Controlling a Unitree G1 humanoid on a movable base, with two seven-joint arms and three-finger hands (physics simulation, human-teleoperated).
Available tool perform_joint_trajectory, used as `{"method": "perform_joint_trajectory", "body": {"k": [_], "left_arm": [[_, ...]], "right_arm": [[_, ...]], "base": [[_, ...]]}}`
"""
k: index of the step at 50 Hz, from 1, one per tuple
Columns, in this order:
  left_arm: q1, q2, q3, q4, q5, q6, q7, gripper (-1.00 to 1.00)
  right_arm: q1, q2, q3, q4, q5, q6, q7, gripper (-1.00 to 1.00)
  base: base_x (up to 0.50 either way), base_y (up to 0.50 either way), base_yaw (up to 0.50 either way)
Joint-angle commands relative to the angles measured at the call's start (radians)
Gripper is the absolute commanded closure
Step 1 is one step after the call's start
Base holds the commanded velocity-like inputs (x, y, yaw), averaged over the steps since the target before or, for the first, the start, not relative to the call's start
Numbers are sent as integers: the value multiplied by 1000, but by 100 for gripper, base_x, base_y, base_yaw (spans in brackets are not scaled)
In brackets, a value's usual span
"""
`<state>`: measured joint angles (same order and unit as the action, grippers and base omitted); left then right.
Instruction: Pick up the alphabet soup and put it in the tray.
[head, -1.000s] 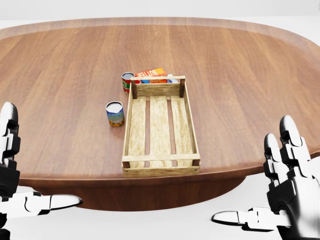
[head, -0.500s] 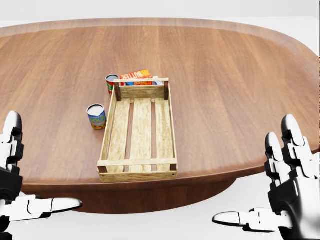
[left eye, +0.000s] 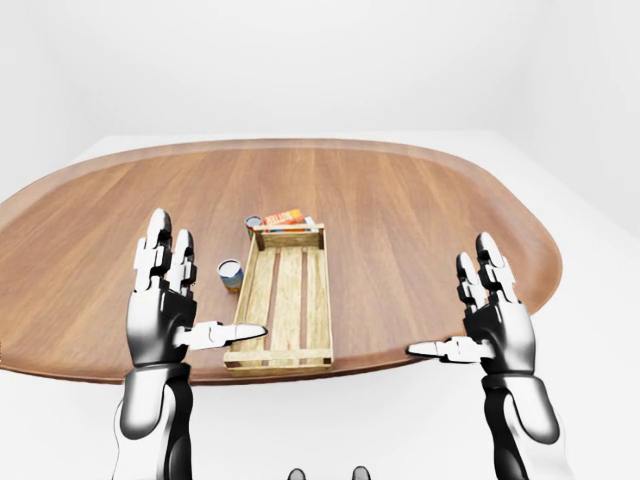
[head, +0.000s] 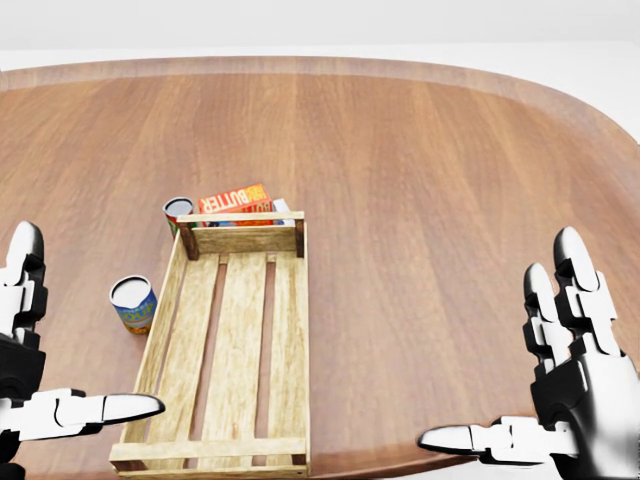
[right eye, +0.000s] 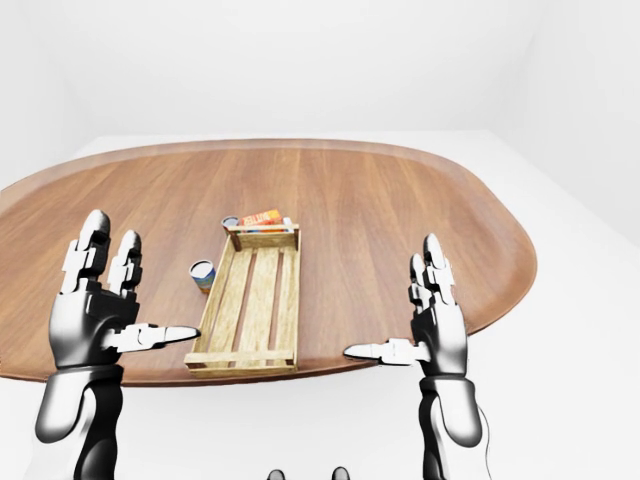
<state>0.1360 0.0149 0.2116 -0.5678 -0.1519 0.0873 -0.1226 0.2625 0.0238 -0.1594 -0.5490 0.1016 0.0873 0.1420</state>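
Observation:
The alphabet soup (head: 133, 303) is a small can with a blue and orange label. It stands upright on the wooden table (head: 430, 180), just left of the slatted wooden tray (head: 240, 340), which holds nothing. My left hand (head: 55, 350) hovers open at the lower left of the head view, near the table's edge and apart from the can. My right hand (head: 535, 375) is open too, at the lower right, well away from the tray. In the left-eye view both hands, left (left eye: 185, 300) and right (left eye: 470, 315), are raised with fingers spread and thumbs pointing inward.
A red and green can (head: 178, 213) stands at the tray's upper left corner. An orange butter box (head: 233, 200) lies just beyond the tray's top end wall. The table's near rim (left eye: 380, 355) runs beneath both hands.
The whole picture has shifted: the camera moved closer to the table, so tray and cans slid left and down in the head view and look bigger. Both hands keep their open pose.

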Motion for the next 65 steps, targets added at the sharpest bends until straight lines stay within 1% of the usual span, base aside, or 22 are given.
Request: {"method": "perform_joint_trajectory", "body": {"k": [1,13,21,27,35,50,54,55,56,57,58,60,61,62,63,65], "left_arm": [[-4,2,7,1,-3,0,3,-100],[-7,3,7,17,-4,0,5,-100],[-6,5,17,-1,-13,0,3,-100],[-7,4,9,5,-6,0,3,-100],[-9,6,14,3,-10,0,1,-100],[3,9,21,-35,-7,0,-15,-100],[13,24,10,-15,43,0,-63,-100],[14,27,9,-8,65,0,-70,-100],[13,42,12,22,102,0,-85,-100],[12,37,15,23,109,0,-91,-100],[16,61,18,8,105,0,-152,-100],[-7,75,31,0,174,0,-166,-100],[-19,89,27,11,235,0,-171,-100],[-29,89,30,12,256,0,-184,-100],[-44,98,33,3,295,0,-191,-100],[-53,103,36,-15,336,0,-226,-100]], "right_arm": [[-8,-6,35,17,-69,0,-12,-100],[-14,-6,38,23,-67,0,-20,-100],[-9,-7,23,22,-38,0,-11,-100],[-6,-4,25,18,-34,0,-6,-100],[-18,-7,28,41,-33,0,-16,-100],[-6,-5,21,14,-22,0,-6,-100],[0,-4,14,6,-14,0,0,-100],[1,-4,11,3,-11,0,2,-100],[8,-4,2,-5,-3,0,7,-100],[8,-2,0,-5,-3,0,8,-100],[14,-1,-8,-17,6,0,13,-100],[19,3,-12,-27,8,0,18,-100],[19,5,-10,-29,7,0,20,-100],[18,7,-9,-29,4,0,18,-100],[20,9,0,-33,0,0,18,-100],[21,9,7,-41,-5,0,15,-100]], "base": [[50,24,0],[50,33,0],[50,31,0],[50,4,0],[50,1,0],[0,0,0],[0,0,0],[0,0,0],[0,0,0],[0,0,0],[0,0,0],[0,0,0],[0,0,0],[0,0,0],[0,0,0],[0,0,0]]}}
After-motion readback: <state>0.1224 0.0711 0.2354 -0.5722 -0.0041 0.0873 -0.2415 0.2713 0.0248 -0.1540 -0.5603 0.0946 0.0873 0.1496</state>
